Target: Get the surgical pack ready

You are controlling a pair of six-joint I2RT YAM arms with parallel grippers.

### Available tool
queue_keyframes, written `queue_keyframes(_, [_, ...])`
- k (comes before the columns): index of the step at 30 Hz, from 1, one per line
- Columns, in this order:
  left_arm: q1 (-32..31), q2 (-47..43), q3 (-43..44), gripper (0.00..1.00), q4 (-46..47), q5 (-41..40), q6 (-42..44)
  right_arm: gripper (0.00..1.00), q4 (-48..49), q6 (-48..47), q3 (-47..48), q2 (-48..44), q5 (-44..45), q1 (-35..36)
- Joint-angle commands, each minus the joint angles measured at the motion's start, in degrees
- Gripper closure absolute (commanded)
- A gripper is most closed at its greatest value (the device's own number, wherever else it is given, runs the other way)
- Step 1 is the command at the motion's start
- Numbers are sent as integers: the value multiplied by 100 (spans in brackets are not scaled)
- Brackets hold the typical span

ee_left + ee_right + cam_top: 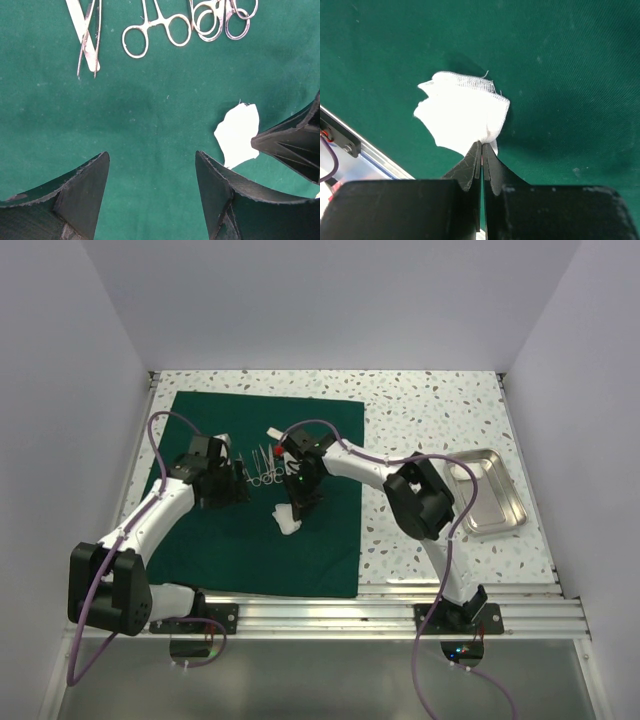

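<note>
The surgical pack is a dark green cloth [200, 550] spread flat as a broad sheet on the left of the table. It fills the left wrist view [150, 110] and the right wrist view [560, 60]. My right gripper [297, 505] [482, 145] is shut on a corner of a white gauze square [462, 112] [287, 522] over the cloth's middle. The gauze also shows in the left wrist view [238, 132]. My left gripper [230, 488] [152, 157] is open and empty just above the cloth, left of the gauze.
Several steel ring-handled instruments [262, 465] [155, 30] and tweezers [87, 35] lie in a row on the cloth beyond both grippers. More white gauze [272, 432] lies behind them. A shiny steel tray [500, 525] sits at the right. The aluminium rail [380, 612] runs along the near edge.
</note>
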Motion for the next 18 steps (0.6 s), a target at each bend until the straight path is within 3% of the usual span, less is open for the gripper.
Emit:
queue_keyframes(1, [72, -74, -6, 27, 103, 95, 45, 100, -77, -148, 352, -13, 207, 6])
queue_keyframes(5, [90, -57, -23, 27, 129, 130, 63, 100, -376, -315, 668, 128, 225, -3])
queue_keyframes(13, [134, -30, -58, 27, 164, 174, 72, 75, -535, -316, 661, -30, 146, -3])
queue_keyframes(18, [151, -30, -94, 27, 199, 253, 72, 70, -613, -316, 617, 14, 58, 6])
